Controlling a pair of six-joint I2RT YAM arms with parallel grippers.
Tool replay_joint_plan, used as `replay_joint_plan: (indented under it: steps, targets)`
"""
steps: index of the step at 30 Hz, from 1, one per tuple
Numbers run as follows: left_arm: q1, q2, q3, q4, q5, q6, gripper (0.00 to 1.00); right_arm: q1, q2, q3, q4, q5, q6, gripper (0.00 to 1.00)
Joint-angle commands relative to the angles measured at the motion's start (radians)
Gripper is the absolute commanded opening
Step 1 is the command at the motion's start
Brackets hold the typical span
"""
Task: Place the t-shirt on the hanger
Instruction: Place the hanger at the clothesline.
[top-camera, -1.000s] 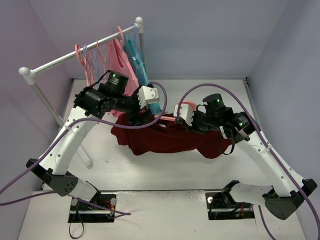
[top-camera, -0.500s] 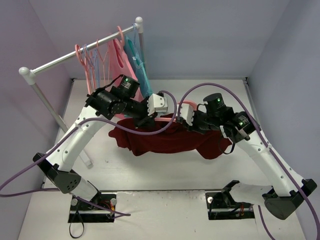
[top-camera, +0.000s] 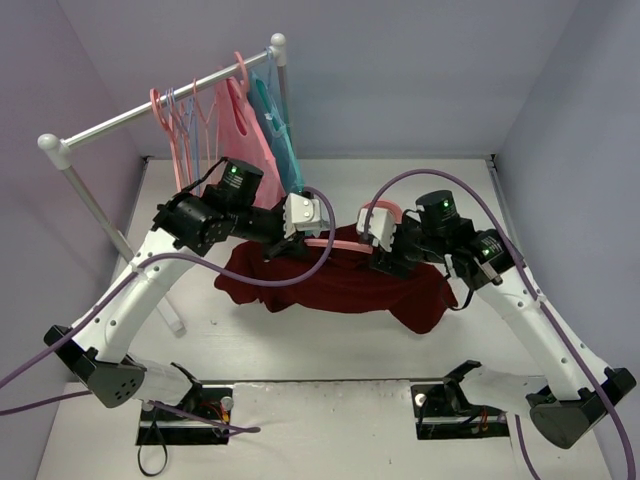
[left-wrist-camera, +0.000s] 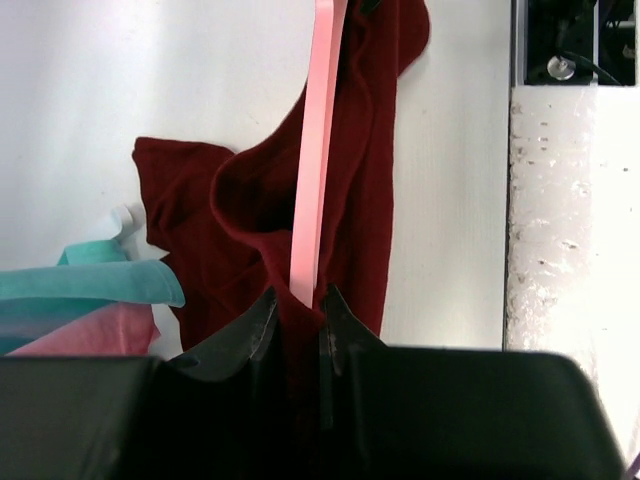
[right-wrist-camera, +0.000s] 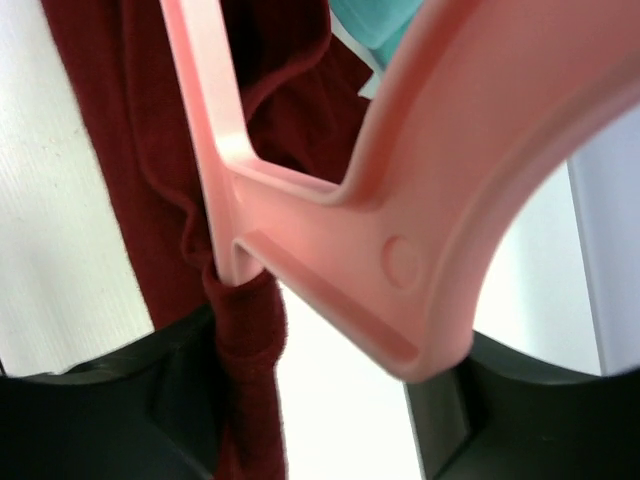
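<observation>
Judged: t-shirt (top-camera: 340, 285) limp, light, prone to slide; grasp at collar; hanger (top-camera: 335, 243) thin, stiff; left pincer (left-wrist-camera: 298, 298) nipped shut on t-shirt's cloth at hanger's tip; right pincer (right-wrist-camera: 310, 360) parted about its neck.

Both arms have smooth white link shells joined by black, rounded joint housings, and small green lights (top-camera: 233, 170) glow on these. A purple cable (top-camera: 425, 172) loops loosely along each arm. Just behind the left hand (top-camera: 279, 247) and the right hand (top-camera: 386, 263) sits a white boxy camera block (top-camera: 301, 212). The fingers (left-wrist-camera: 255, 325) are matte black and taper to narrow tips.
</observation>
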Motion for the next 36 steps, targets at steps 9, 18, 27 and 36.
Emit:
replay_joint_plan:
  steps: [9,18,27,36]
  targets:
    - [0.126,-0.125,-0.115,0.322,0.08,-0.201,0.0,-0.072,-0.05,0.002,0.041,0.008,0.071,0.71]
    - [0.122,-0.151,-0.204,0.58,0.206,-0.386,0.0,-0.072,0.037,0.015,0.041,-0.05,0.069,0.75]
    - [0.124,-0.191,-0.252,0.549,0.156,-0.366,0.0,-0.104,0.029,0.045,0.045,0.146,0.035,0.79]
    - [0.125,-0.219,-0.215,0.529,-0.004,-0.376,0.0,-0.17,-0.067,0.179,0.051,0.229,0.015,0.85]
